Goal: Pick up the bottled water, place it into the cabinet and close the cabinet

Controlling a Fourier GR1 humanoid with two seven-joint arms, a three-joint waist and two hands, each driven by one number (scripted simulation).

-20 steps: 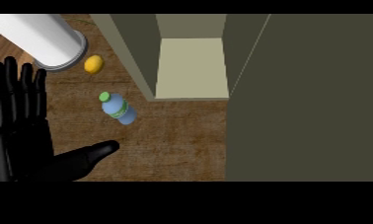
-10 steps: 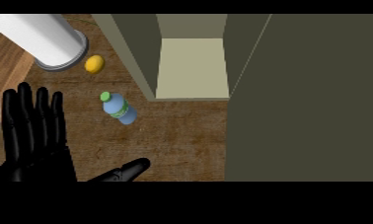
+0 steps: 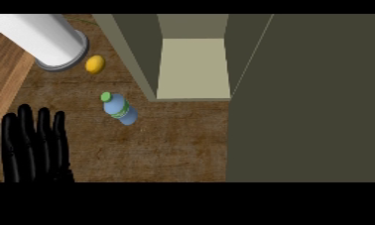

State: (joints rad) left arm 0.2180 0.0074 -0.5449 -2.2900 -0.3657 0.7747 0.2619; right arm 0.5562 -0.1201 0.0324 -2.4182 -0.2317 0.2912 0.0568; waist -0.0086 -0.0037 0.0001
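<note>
While the left hand (image 3: 31, 152) sits at the lower left edge of the frame, nothing is being held. Fingers are straight, side by side with only thin gaps, pointing up the frame. Thumb doesn't show clearly. The hand touches no object. Right hand: not in the frame.

Bottled water (image 3: 121, 110): left of centre, on the brown wooden counter (image 3: 168, 144). Blue-clear body, green cap (image 3: 106, 96). Cap is toward the upper left, body runs to the lower right. Can't tell from this steep angle whether it stands or lies. It's up and to the right of the fingertips, clearly apart from them.

Cabinet (image 3: 135, 55): upper centre, olive green, open. The pale inner floor (image 3: 194, 65) is visible between its dark side walls. The bottle is outside it, just below and left of the cabinet's lower left corner, near but not touching.

A big dark olive panel (image 3: 304, 105) fills the right side of the frame, top to bottom; can't say for sure whether it's the door or the cabinet's side.

Other items: a small yellow fruit (image 3: 95, 64) above the bottle, just beside a white cylinder with a grey rim (image 3: 44, 38) in the upper left corner. A lighter wood strip (image 3: 13, 75) runs along the left edge.
</note>
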